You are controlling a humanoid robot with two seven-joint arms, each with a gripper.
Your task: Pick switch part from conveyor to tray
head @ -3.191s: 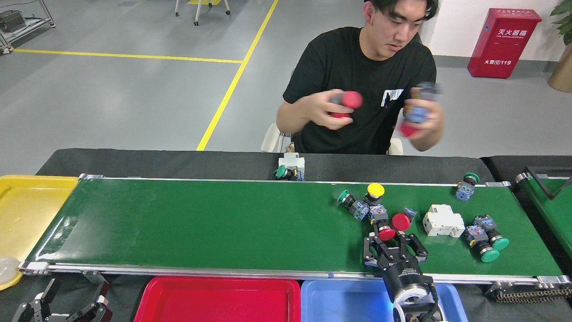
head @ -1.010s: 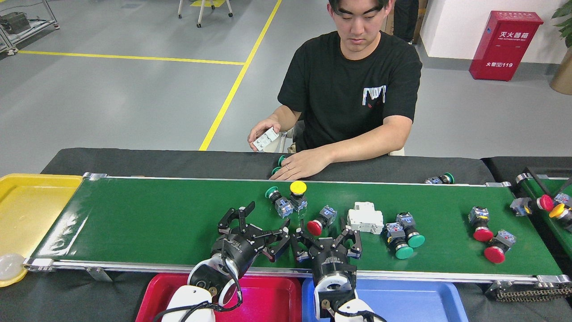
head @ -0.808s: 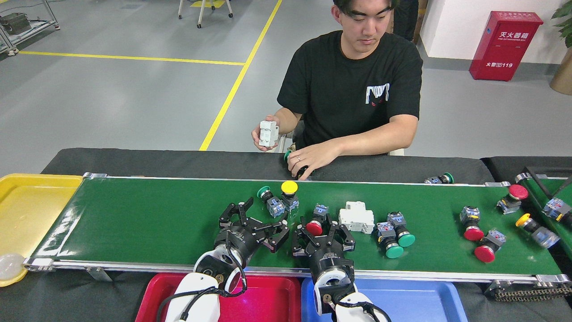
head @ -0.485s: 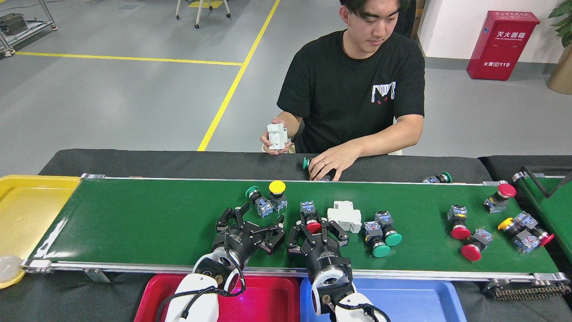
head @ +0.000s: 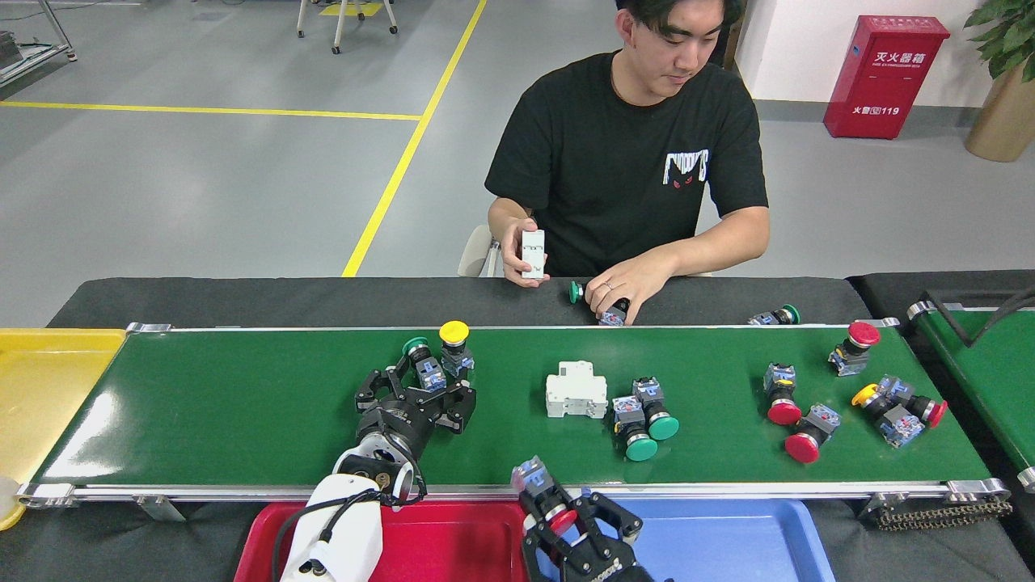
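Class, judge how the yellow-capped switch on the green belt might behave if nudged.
The yellow-capped switch stands upright with a broad cap over a narrower body, so it probably tips easily. Once down, its round cap might roll in an arc. It looks rigid plastic, unlikely to flex.

The left gripper [head: 416,388] is reaching onto the conveyor [head: 242,404] with jaws spread; the right gripper [head: 566,529] is gripping a switch part [head: 543,495] at the near rail.

A single head-mounted camera looks forward and steeply down from close above the near edge of the counter [head: 242,299], facing across the long green conveyor [head: 242,404] toward a seated person [head: 639,153] and the grey floor [head: 202,178] beyond, with both arms entering from below.
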